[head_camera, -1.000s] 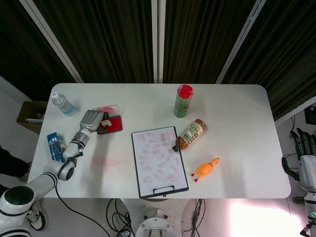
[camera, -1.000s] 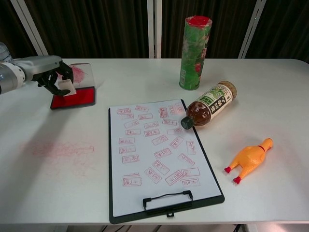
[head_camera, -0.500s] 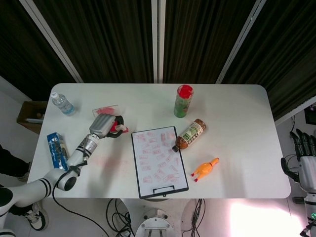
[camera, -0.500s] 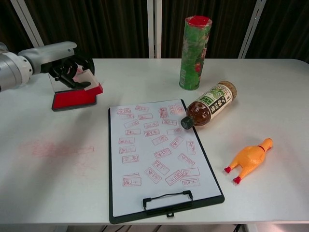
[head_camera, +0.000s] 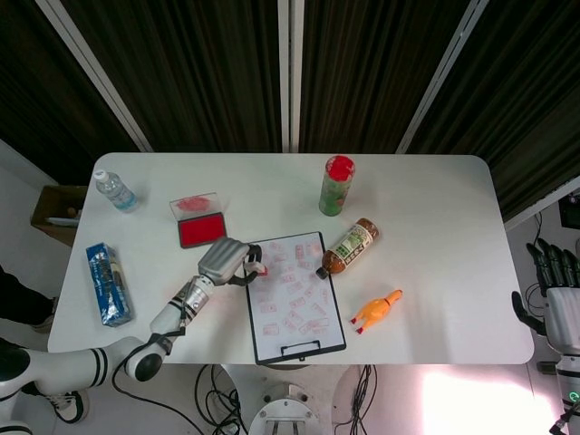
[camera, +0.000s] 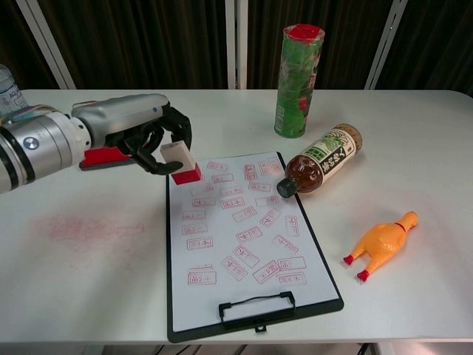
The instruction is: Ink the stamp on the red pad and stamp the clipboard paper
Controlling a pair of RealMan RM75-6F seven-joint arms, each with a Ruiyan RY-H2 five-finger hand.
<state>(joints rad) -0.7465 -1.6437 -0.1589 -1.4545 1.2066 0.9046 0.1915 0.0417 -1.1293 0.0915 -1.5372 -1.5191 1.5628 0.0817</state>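
Two robot hands were in view. The left robot hand (camera: 144, 134) clamped its fingers on the stamp (camera: 180, 162), a white block with a red base, and held it over the upper left corner of the clipboard paper (camera: 240, 229); whether the stamp touched the sheet could not be told. Many red stamp marks already covered the paper on the black clipboard (head_camera: 292, 298). The red ink pad (head_camera: 201, 229) lay on the white desk (head_camera: 435, 236) behind and to the left of the clipboard, beside its clear lid (head_camera: 195, 203). The right robot hand (head_camera: 557, 290) hung off the desk's right edge with its fingers apart and pointing forward, holding nothing.

A brown tea bottle (camera: 320, 160) lay on its side, its cap touching the clipboard's right edge. A green can with a red lid (camera: 299, 71) stood behind it. An orange rubber chicken (camera: 380, 245) lay to the right of the clipboard. A water bottle (head_camera: 115, 191) and a blue carton (head_camera: 108, 283) sat near the desk's left edge.
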